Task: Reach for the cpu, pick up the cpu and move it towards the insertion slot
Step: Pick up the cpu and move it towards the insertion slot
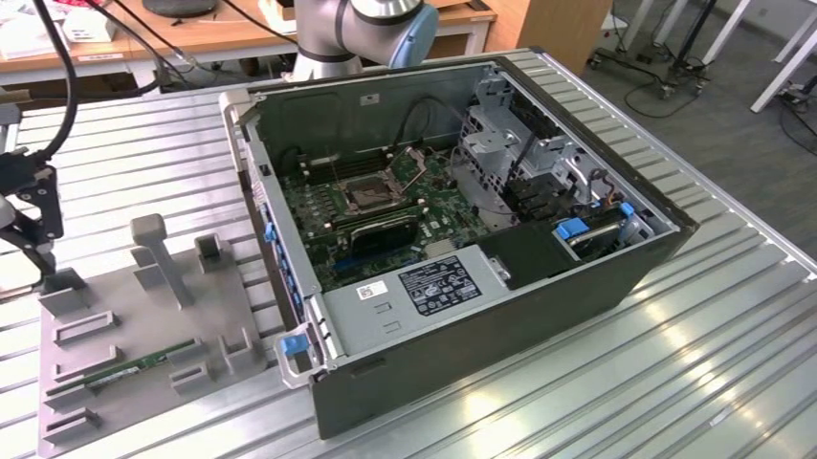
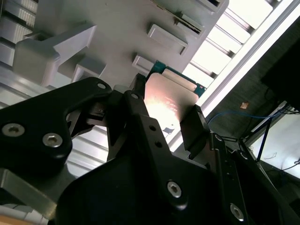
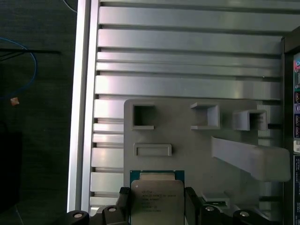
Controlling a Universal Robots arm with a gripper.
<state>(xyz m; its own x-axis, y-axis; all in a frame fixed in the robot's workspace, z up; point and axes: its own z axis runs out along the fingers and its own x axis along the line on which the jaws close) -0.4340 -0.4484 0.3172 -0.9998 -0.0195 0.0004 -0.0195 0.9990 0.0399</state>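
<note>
The cpu, a flat square chip with a silvery face and a green rim, sits between my gripper's two black fingers. In the second wrist view its pale face shows with a finger pressed on each side, so the gripper is shut on it. The chip is at its holder on the grey fixture plate; whether it is lifted clear I cannot tell. In the exterior view the gripper is low over the plate's far corner at the exterior view's left. The insertion slot lies inside the open computer case, well away.
The open computer case stands in the middle of the ribbed metal table, its wall between fixture and socket. The fixture plate carries upright grey posts and a green memory stick. The table's edge rail runs close to the gripper.
</note>
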